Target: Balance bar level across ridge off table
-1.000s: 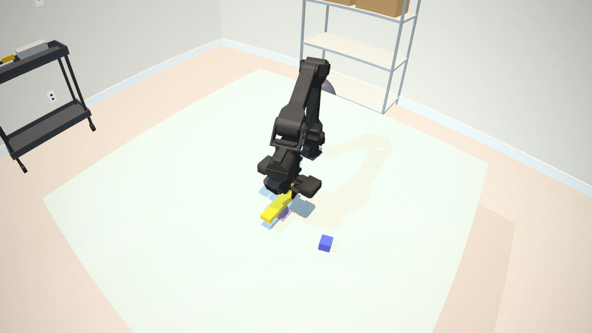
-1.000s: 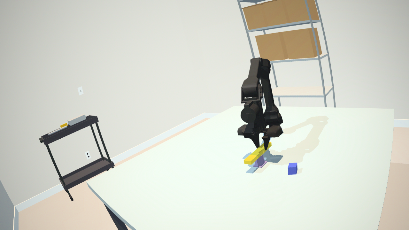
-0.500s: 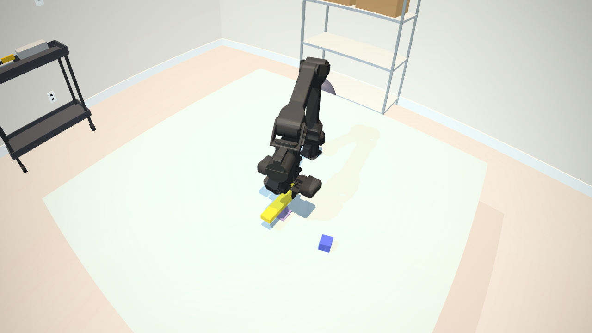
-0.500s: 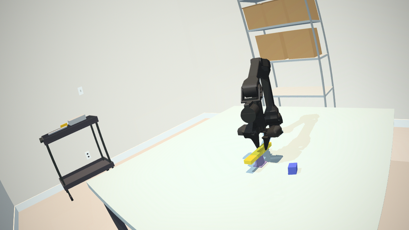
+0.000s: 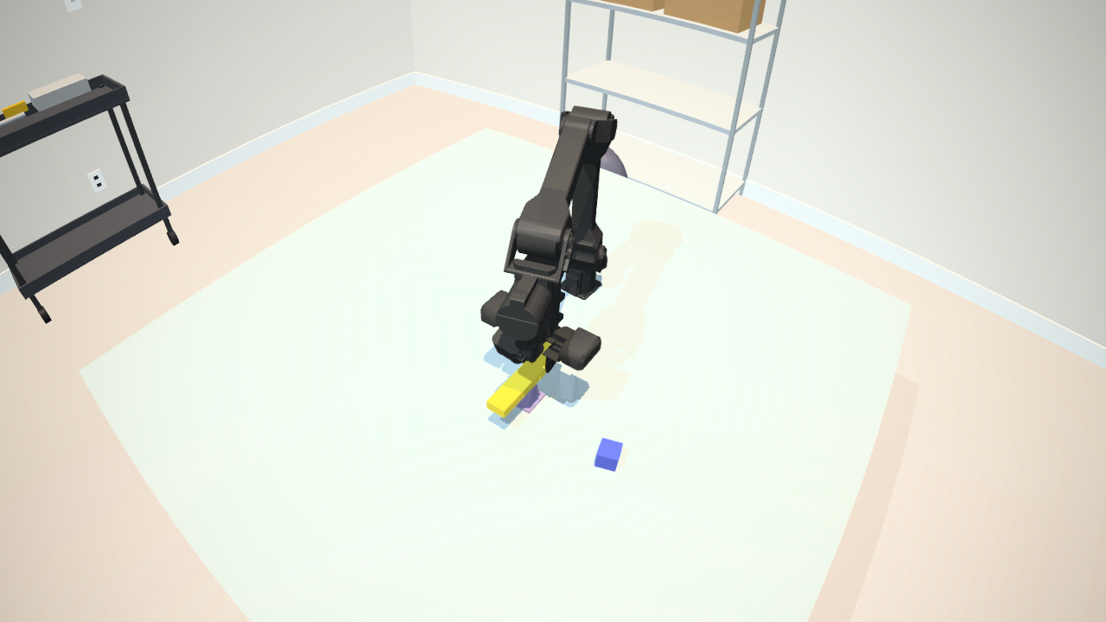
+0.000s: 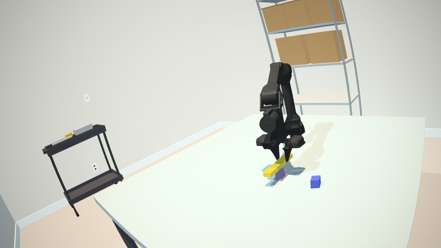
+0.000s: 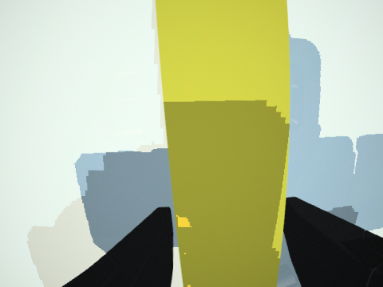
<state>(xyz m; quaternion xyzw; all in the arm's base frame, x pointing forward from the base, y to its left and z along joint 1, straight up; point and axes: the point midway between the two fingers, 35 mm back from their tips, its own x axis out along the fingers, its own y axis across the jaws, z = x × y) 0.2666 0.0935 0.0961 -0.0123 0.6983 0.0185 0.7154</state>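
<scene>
The yellow bar [image 5: 507, 396] [image 6: 270, 172] [image 7: 223, 60] lies across the purple ridge [image 5: 530, 398] [image 6: 280, 174]. It looks about level, and both its ends are above the table [image 5: 347, 464] [image 6: 215, 200]. The bar covers the ridge's top, so the exact contact is hidden. My gripper [image 5: 537, 366] [image 6: 282, 160] [image 7: 228, 215] points down over the bar's rear part, with one finger at each side. The fingers are slightly open, and thin gaps show between them and the bar's sides in the wrist view. Nothing is clamped between them.
A blue cube [image 5: 608, 454] [image 6: 315, 182] stands on the table, to the right of the ridge in the top and exterior views. The arm's base stands behind the bar. A dark cart [image 5: 88, 231] [image 6: 86, 185] and a metal shelf [image 5: 657, 96] [image 6: 320, 64] are beyond the table.
</scene>
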